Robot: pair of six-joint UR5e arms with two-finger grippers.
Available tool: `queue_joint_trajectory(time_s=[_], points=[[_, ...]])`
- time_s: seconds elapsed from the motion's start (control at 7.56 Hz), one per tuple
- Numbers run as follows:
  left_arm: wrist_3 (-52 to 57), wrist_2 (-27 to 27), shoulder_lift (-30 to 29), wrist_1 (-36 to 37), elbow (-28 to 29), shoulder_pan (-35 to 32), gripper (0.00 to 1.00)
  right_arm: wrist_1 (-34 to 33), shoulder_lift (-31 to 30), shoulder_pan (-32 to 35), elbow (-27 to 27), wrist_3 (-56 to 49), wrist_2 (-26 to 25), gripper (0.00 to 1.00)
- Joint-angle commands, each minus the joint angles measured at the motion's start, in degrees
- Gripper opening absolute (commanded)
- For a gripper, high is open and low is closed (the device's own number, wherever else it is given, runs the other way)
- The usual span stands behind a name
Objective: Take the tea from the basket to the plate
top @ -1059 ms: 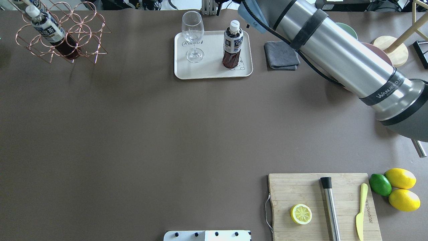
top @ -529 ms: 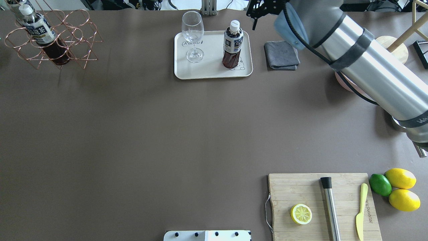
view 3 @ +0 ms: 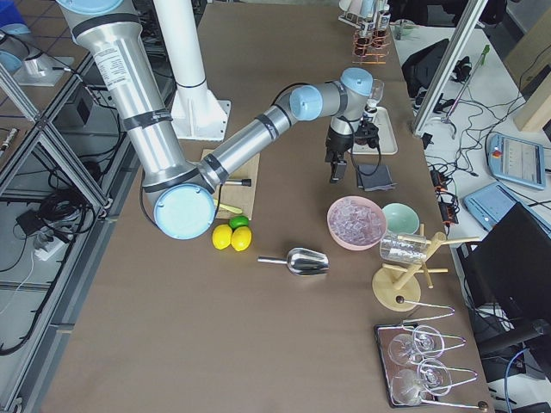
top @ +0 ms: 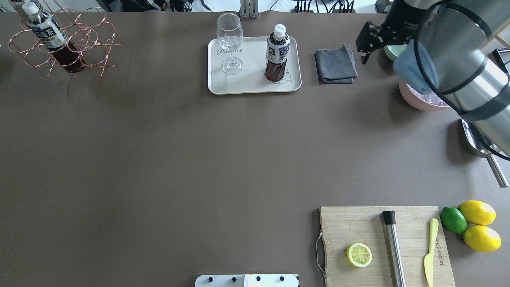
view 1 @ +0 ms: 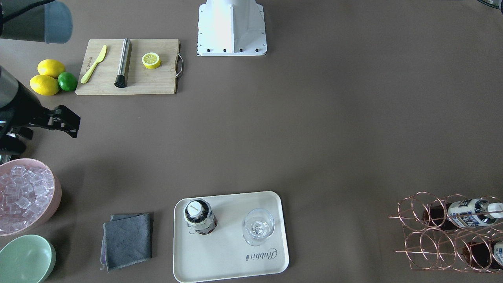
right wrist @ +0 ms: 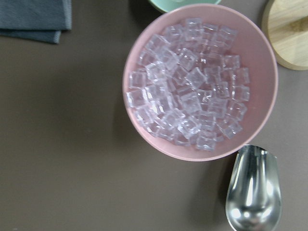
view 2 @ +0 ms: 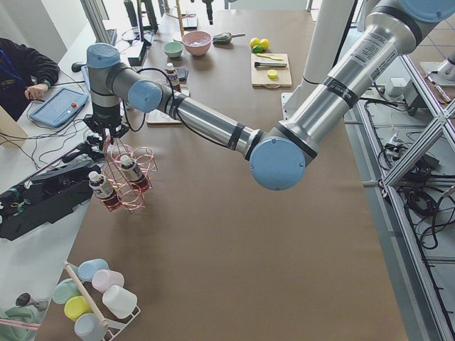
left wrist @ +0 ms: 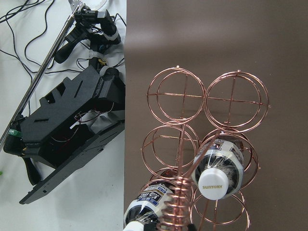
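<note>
A: Far-left corner of the desk point(top: 159, 159): basket point(top: 97, 38), thin rose-gold wire, joined round rings. Desk edge is just behind it.

B: Contents?

A: First tea point(left wrist: 219, 163) and second tea point(left wrist: 143, 208), each pushed through a ring. Long axes slanted. White caps are raised and point toward the desk's left end, dark bases low.

B: Left end effector?

A: The left end effector point(view 2: 107, 135) is right at the basket's top wire. The fingers are nearly together, gripping the wire.

B: Middle?

A: Plate point(top: 255, 85), cream, smooth, rounded corners, against the far edge. Third tea point(top: 277, 54) stands on its right half with its long axis vertical and cap up. The base is beside the bear drawing. A clear stemmed glass point(top: 230, 44) stands upright on the left half, apart from the bottle.

B: Right of that?

A: Folded grey cloth point(top: 334, 65), soft and matte, just beside the plate. The right end effector point(top: 363, 54) hangs near the ice bowl. Black fingers; they are wide apart. Then a round pink bowl point(right wrist: 264, 96) heaped with clear ice cubes point(right wrist: 192, 82). A shiny metal scoop point(right wrist: 253, 192) lies just beside it.

B: Room?

A: A broad stretch of brown desk runs between the plate and the wooden board point(top: 350, 223) at the near right.
</note>
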Motion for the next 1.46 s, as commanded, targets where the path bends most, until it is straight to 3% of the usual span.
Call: queue_joint_trajectory(time_s=[0.0,0.26,0.53,0.66,1.32], points=[[0.23,-0.01,-1.94,-0.3,4.03,0.21,0.0,0.27,-10.2,9.5,-1.69,-16.79,-4.17,1.0],[0.23,-0.01,-2.04,-0.39,4.22,0.48,0.0,1.68,-13.37,17.93,-7.73,-26.31,-4.29,1.0],[0.14,-0.01,-1.95,-0.39,4.22,0.57,0.0,14.97,-17.93,26.1,-16.86,-32.31,-2.2,1.0],[0.05,0.08,-1.95,-0.39,4.31,0.65,0.0,18.61,-19.53,29.19,-19.69,-32.49,0.43,1.0],[-0.3,0.08,-2.04,-0.3,4.48,1.79,0.0,19.87,-20.77,28.09,-21.3,-38.56,2.56,1.0]])
